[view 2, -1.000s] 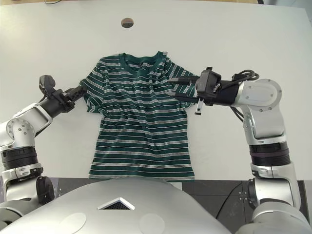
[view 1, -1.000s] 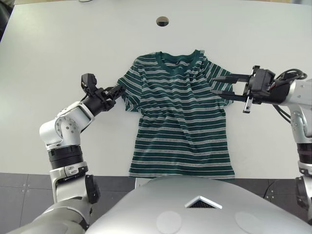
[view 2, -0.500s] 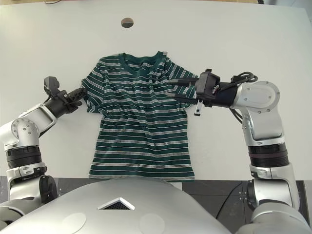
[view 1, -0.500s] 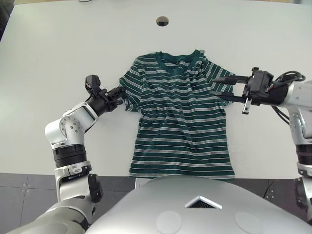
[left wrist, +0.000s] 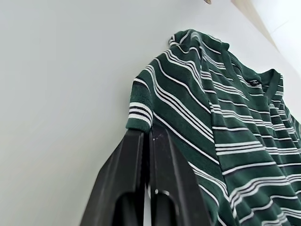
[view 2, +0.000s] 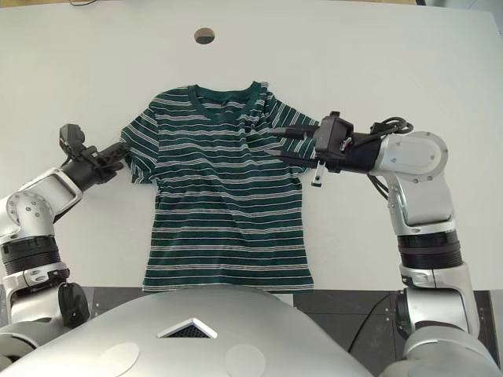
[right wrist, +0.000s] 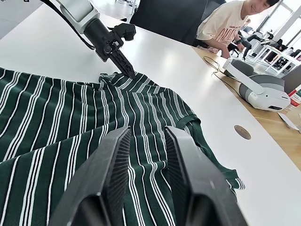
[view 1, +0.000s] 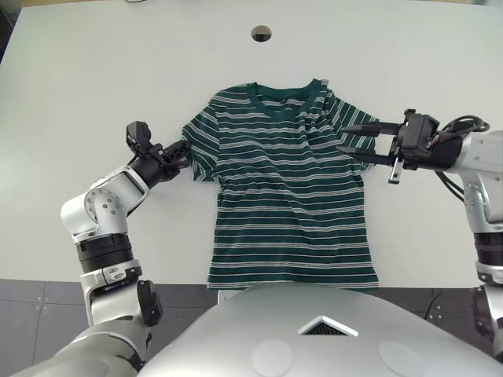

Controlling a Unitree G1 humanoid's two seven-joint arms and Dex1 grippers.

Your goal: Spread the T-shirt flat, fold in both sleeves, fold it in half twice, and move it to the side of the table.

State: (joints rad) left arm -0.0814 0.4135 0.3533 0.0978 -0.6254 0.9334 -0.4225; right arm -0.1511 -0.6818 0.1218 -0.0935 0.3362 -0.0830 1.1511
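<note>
A dark green T-shirt (view 1: 291,196) with white stripes lies face up on the white table (view 1: 94,78), collar toward the far side. My left gripper (view 1: 182,149) is shut on the hem of the shirt's left sleeve (left wrist: 141,110), which is drawn out sideways. My right gripper (view 1: 343,139) hovers open just over the right sleeve (view 1: 357,133), fingers pointing toward the shirt's middle, with nothing between them. In the right wrist view the open right gripper (right wrist: 146,129) sits above striped cloth, and the left gripper (right wrist: 123,66) shows at the far sleeve.
A round cable hole (view 1: 262,34) lies in the table beyond the collar. Bare tabletop extends on both sides of the shirt. The shirt's lower hem reaches the table's near edge (view 1: 181,284). A white headset (right wrist: 263,92) rests on another desk behind.
My left gripper has pulled the left sleeve outward to the left, spreading that shoulder flatter. The right gripper has hardly moved.
</note>
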